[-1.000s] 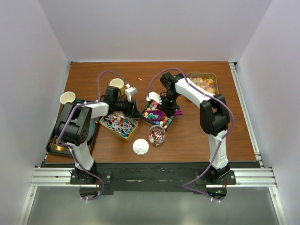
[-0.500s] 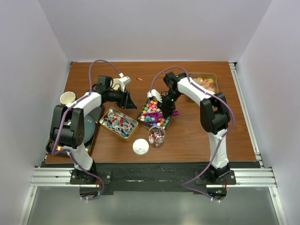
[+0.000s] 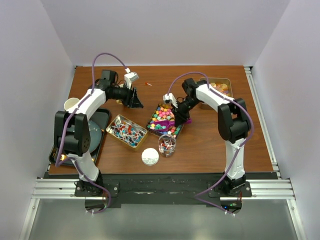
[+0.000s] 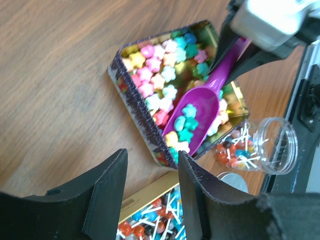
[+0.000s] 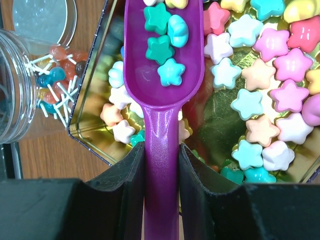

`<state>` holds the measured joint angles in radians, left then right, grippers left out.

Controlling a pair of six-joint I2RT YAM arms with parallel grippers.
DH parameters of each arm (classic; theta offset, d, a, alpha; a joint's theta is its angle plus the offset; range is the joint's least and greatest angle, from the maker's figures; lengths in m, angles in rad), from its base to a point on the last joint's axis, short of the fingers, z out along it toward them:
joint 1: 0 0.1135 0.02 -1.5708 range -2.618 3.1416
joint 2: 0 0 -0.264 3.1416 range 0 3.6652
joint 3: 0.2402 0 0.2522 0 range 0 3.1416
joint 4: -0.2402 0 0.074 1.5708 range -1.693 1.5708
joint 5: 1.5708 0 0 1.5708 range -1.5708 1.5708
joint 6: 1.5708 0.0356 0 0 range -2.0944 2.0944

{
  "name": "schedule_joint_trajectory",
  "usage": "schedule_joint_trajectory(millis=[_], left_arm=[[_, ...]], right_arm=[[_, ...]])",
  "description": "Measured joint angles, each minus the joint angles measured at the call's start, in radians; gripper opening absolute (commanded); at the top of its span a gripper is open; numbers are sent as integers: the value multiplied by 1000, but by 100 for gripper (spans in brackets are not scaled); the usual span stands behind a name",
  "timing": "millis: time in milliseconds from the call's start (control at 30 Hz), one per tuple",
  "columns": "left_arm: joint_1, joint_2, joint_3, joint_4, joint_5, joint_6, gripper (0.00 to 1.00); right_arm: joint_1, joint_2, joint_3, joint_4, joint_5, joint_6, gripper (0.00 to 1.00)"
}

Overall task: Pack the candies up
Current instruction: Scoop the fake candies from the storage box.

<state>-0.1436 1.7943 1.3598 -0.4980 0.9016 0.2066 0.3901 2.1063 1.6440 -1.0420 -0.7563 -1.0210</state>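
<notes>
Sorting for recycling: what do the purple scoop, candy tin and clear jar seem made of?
Purple scoop: likely plastic, glossy, evenly coloured, soft highlights on the handle.
Candy tin: apparently thin metal, its gold inside mirrors the star candies.
Clear jar: transparent, ridged mouth; probably plastic, glass not excluded.
</notes>
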Motion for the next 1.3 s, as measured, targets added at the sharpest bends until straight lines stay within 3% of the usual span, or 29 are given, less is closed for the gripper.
schedule_joint_trajectory(millis=[100,133,267,300,400,567,767,800,900,1300], left_arm=[[0,9,6,-32,-23,25,50],[1,11,6,-42,-29,31,50],[3,13,6,-69,-50,53,50],[3,14,7,-74,-54,60,50],[5,19,9,-80,-63,71,50],[5,27,9,-82,-69,74,50],[5,27,9,-77,-69,74,50],[5,27,9,-76,-69,74,50],[5,27,9,-71,-69,74,50],[5,27,5,-65,-78,74,50]], right_arm=[[-6,-19,-35,31,-11,0,0],[-6,-19,-35,33,-14,0,7],[2,-18,-30,31,0,-12,20],[6,-17,-26,29,8,-18,29],[18,-13,-14,28,28,-29,37],[47,2,-23,55,90,-33,39],[75,7,-49,92,146,-18,31],[76,7,-49,92,146,-14,16],[76,2,-50,105,150,2,0],[56,-71,-171,246,91,37,0]])
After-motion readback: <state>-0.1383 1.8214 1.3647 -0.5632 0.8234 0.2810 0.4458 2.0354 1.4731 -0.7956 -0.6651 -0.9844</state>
